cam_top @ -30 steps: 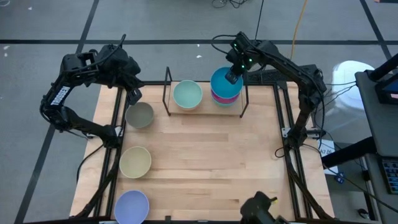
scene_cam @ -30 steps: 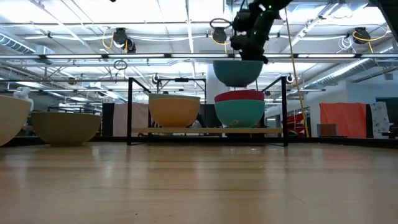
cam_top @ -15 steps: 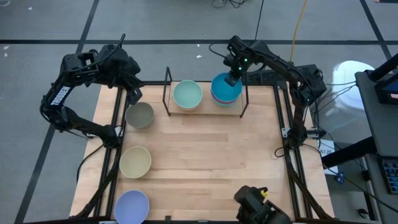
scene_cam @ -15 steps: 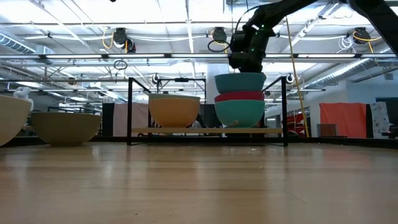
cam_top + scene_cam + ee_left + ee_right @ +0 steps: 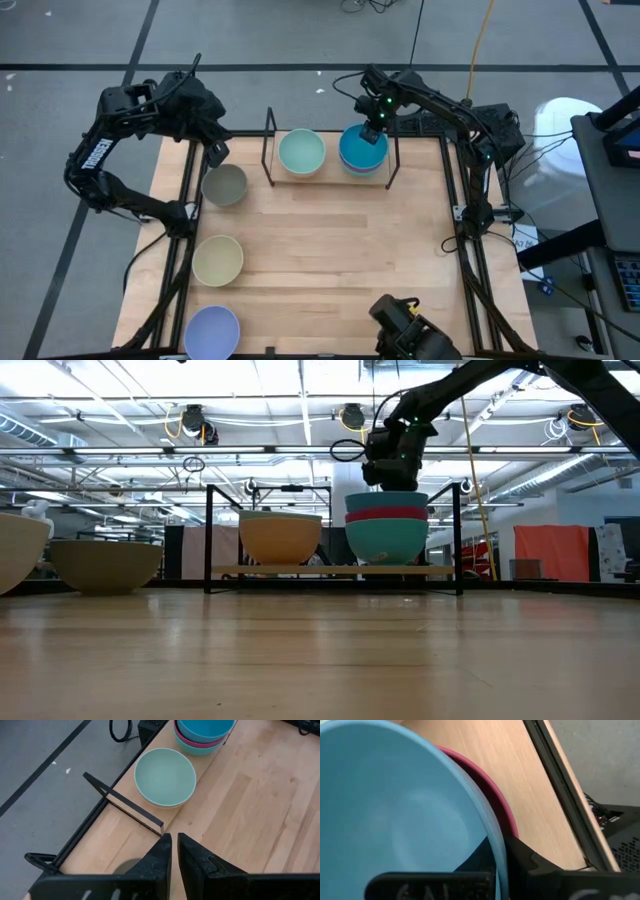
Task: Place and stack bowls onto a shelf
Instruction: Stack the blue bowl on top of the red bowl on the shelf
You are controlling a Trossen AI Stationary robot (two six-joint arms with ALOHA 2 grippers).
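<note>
The shelf [image 5: 330, 570] stands at the table's far edge. On its right half a teal bowl [image 5: 386, 541] carries a magenta bowl [image 5: 386, 514], and a blue-teal bowl [image 5: 360, 150] is nested on top. My right gripper [image 5: 372, 128] is shut on that top bowl. On the left half sits a mint green bowl [image 5: 301, 152], nested in an orange one [image 5: 280, 538]. My left gripper [image 5: 216, 152] hangs shut and empty over the table's far left corner, above the grey-olive bowl [image 5: 225, 185]. My right gripper pinches the top bowl's rim [image 5: 496, 840] on its far right side, one finger inside the bowl and the other finger [image 5: 530, 865] outside. The fingers come from above, slanting down from the far right. The bowl sits upright, nested in the magenta bowl [image 5: 492, 800].
A pale yellow bowl [image 5: 218, 260] and a lavender bowl [image 5: 212, 332] stand along the table's left side. A dark device [image 5: 410, 335] sits at the near edge. The bare wood in the middle and on the right [image 5: 360, 250] holds nothing.
My right gripper has come down with the blue-teal bowl and tipped a little. The bowl hung clear above the stack a second ago and now sits nested in the magenta bowl. The dark device at the near edge has shifted leftward.
</note>
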